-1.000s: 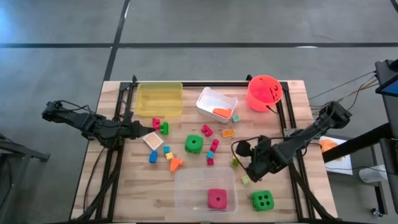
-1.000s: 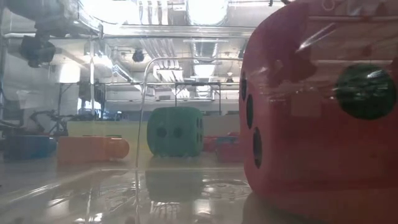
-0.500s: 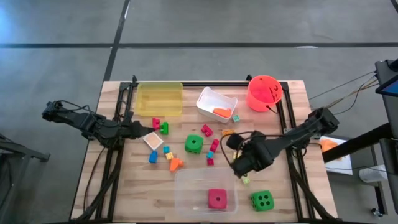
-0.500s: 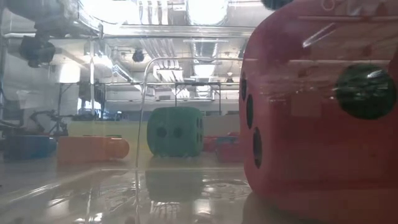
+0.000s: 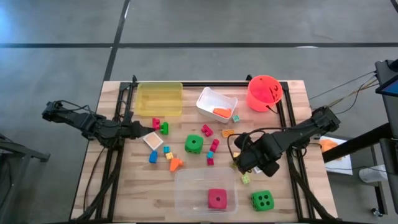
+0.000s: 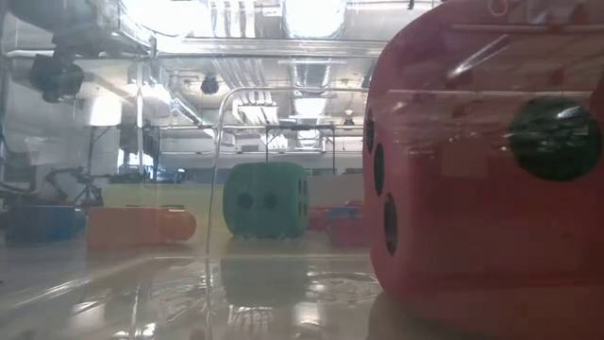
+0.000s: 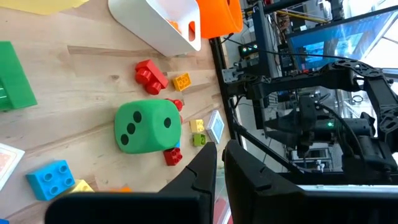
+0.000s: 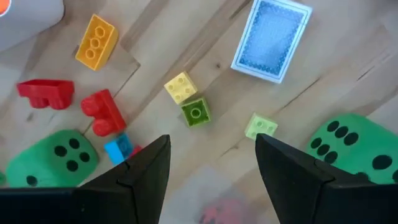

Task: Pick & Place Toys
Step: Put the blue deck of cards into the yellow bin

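From above, your right gripper has slid a bit right of where it was, low in the frame's right half, above small yellow and green plastic blocks. Its wrist view shows its fingers spread wide, holding nothing. Left gripper nearly closed.

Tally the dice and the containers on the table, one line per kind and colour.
green dice: 2
pink die: 1
yellow tub: 1
white tub: 1
clear tub: 1
orange bucket: 1
Total: 7
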Action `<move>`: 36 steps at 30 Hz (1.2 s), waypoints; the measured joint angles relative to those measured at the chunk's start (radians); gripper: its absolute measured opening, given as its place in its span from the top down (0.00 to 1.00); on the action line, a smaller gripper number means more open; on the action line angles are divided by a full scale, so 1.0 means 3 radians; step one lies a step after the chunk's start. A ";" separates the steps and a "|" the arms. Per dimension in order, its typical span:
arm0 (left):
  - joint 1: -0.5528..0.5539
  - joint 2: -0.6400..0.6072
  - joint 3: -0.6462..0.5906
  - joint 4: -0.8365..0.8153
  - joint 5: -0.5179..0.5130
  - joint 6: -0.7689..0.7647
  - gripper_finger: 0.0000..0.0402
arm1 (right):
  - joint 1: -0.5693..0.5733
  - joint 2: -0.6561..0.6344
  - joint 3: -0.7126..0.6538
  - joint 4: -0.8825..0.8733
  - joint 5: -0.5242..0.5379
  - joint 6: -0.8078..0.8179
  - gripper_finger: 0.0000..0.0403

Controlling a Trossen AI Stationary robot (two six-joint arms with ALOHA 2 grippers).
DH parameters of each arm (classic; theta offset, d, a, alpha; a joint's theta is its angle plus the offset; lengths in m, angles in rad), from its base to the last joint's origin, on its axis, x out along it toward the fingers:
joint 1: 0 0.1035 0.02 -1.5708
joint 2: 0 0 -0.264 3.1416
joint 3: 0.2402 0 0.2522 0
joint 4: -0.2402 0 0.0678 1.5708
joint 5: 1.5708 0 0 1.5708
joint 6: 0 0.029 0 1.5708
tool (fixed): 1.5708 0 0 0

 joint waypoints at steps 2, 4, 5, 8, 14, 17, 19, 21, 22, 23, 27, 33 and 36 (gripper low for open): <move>0.0000 0.0000 0.0000 0.0000 0.0000 -0.0001 0.93 | 0.0005 -0.0004 -0.0006 0.0002 0.0013 -0.0026 0.43; 0.0000 0.0000 0.0000 0.0000 0.0000 0.0000 0.93 | 0.0011 -0.0019 -0.0010 0.0036 0.0011 -0.0063 0.43; 0.0000 0.0000 0.0000 0.0000 0.0000 -0.0001 0.93 | 0.0022 -0.0026 -0.0017 0.0048 0.0011 -0.0104 0.43; 0.0000 0.0000 0.0000 0.0001 0.0000 -0.0001 0.93 | 0.0045 -0.0027 -0.0061 0.0079 -0.0028 -0.0111 0.43; 0.0000 0.0000 0.0000 0.0001 0.0000 -0.0001 0.93 | 0.0054 -0.0029 -0.0213 0.0251 -0.0334 0.0427 0.43; 0.0000 0.0000 0.0000 0.0001 0.0000 0.0000 0.93 | 0.0080 -0.0029 -0.0322 0.0393 -0.0381 0.0660 0.43; 0.0000 0.0000 0.0000 0.0001 0.0000 -0.0001 0.93 | 0.0130 -0.0029 -0.0432 0.0462 -0.0381 0.0653 0.43; 0.0000 0.0000 0.0000 0.0001 0.0000 -0.0001 0.93 | 0.0189 -0.0037 -0.0530 0.0563 -0.0384 0.0706 0.43; 0.0000 0.0000 0.0000 0.0001 0.0000 -0.0001 0.93 | 0.0218 -0.0049 -0.0578 0.0610 -0.0384 0.0777 0.43; 0.0000 0.0000 0.0000 0.0001 0.0000 -0.0001 0.93 | 0.0239 -0.0067 -0.0624 0.0645 -0.0382 0.0852 0.43; 0.0000 0.0000 0.0000 0.0001 0.0000 -0.0001 0.93 | 0.0293 -0.0172 -0.0838 0.0696 -0.0366 0.0889 0.38; -0.0001 0.0000 0.0000 0.0001 0.0000 -0.0001 0.93 | 0.0290 -0.0358 -0.1242 0.0997 -0.0466 0.0901 0.12; -0.0001 0.0000 0.0000 0.0001 0.0001 -0.0001 0.93 | 0.0290 -0.0436 -0.1463 0.1154 -0.0466 0.0901 0.03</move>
